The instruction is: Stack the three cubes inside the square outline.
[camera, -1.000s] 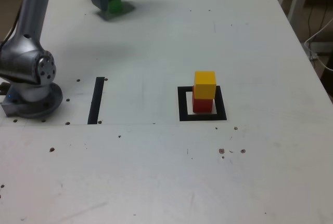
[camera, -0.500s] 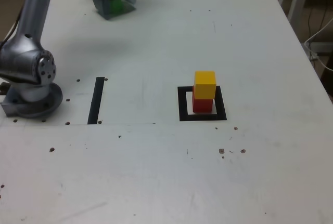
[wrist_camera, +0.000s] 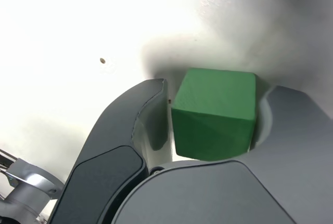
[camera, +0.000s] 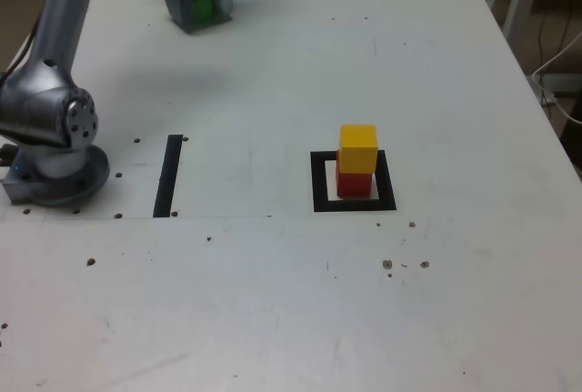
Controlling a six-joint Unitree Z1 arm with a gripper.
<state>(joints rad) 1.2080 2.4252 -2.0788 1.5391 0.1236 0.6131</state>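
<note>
Closing fingers (wrist_camera: 213, 125) bracket green cube (wrist_camera: 214, 112), small gap one side; we judge: firm grip, then lift.

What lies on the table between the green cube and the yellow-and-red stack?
Nothing: in the exterior view, only bare white table separates the green cube from the stack.

Exterior view overlooks the table (camera: 273, 301); wrist view, seemingly close, shares the green cube (camera: 202, 7).

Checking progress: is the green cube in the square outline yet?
Out. The green cube sits far from the square outline, between the claw's jaws.
</note>
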